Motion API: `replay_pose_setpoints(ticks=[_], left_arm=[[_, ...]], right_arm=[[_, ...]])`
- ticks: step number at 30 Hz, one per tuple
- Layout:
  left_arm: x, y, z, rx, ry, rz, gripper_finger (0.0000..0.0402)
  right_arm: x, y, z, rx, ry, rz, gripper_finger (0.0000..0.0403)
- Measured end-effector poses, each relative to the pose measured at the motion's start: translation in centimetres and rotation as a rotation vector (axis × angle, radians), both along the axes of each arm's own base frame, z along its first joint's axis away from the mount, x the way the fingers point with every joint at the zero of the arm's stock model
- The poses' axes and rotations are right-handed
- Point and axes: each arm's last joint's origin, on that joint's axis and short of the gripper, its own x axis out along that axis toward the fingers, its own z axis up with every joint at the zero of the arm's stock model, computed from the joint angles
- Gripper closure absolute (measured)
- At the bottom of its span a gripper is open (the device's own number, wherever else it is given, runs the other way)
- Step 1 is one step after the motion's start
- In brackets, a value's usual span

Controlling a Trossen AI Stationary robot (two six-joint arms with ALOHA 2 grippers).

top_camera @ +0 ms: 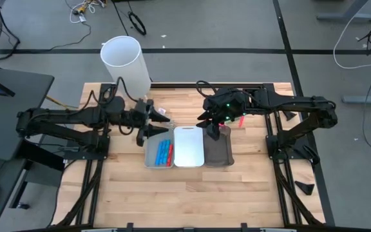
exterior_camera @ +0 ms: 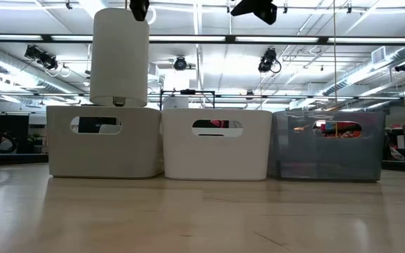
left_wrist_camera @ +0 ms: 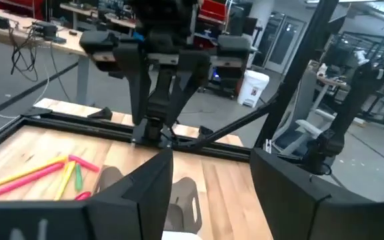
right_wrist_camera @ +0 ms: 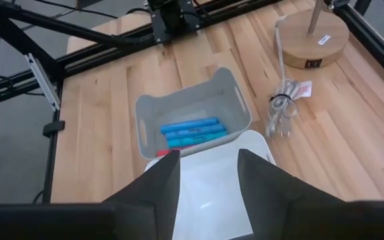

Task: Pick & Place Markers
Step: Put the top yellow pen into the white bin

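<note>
On my overhead feed the left tool (top_camera: 148, 122) hangs at the ten o'clock corner of the light grey tray (top_camera: 152, 158), its fingers (left_wrist_camera: 139, 193) partly apart with nothing between them. That tray is the leftmost of three standing side by side at the middle of the desk (top_camera: 192, 200), and blue markers (top_camera: 164, 151) lie inside it, with a red one at their three o'clock edge. Next comes the white tray (top_camera: 188, 147), which looks bare inside, then the dark grey tray (top_camera: 219, 153). The right tool (top_camera: 215, 131) sits over the twelve o'clock end of that dark tray; its fingers (right_wrist_camera: 155, 187) stand partly apart and I see nothing gripped. Through the left wrist camera I can see more markers (left_wrist_camera: 45, 175), pink, yellow and green, loose on the desk beyond the trays. A tall white cylinder (top_camera: 126, 61) stands at eleven o'clock.
</note>
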Motion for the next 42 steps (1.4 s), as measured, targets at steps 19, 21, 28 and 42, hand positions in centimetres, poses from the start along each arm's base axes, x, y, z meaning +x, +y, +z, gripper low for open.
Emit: replay_pose_setpoints(ticks=[19,21,28,42], left_arm=[[-0.2,-0.6,-0.8,-0.008,0.019,-0.064,0.02],[-0.6,-0.6,-1.4,0.008,0.011,-0.062,0.02],[-2.6,-0.7,-5.2,0.029,0.071,-0.062,0.02],[-3.3,-0.7,-6.7,-0.031,0.087,-0.057,0.02]], right_arm=[[0.0,0.0,0.0,-0.016,0.0,0.012,0.0253],[0.0,0.0,0.0,-0.017,0.0,0.012,0.0253],[0.0,0.0,0.0,-0.021,-0.001,0.016,0.0253],[-1.9,-3.5,-1.5,0.006,0.229,-0.252,0.0253]])
